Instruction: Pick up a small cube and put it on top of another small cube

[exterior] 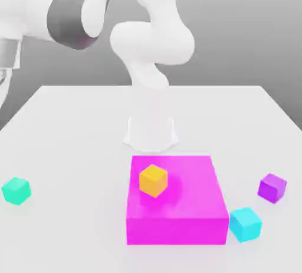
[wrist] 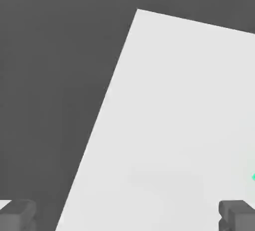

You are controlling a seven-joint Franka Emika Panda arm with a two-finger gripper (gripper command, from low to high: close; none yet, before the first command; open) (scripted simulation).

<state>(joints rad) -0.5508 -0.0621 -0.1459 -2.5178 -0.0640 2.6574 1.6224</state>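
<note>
While the fingers (wrist: 17, 214) stand wide and empty, approach is the step: green-teal cube (exterior: 16, 190) sits at the desk's (exterior: 76, 124) 9 o'clock; next, descend over it.

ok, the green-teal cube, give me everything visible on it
The green-teal cube is a small plain cube, matte and evenly coloured, with no markings. It sits flat on the white table near the edge on the exterior view's left, turned slightly so one corner faces the camera. Nothing touches it except the table; it stands well apart from the magenta block.
</note>
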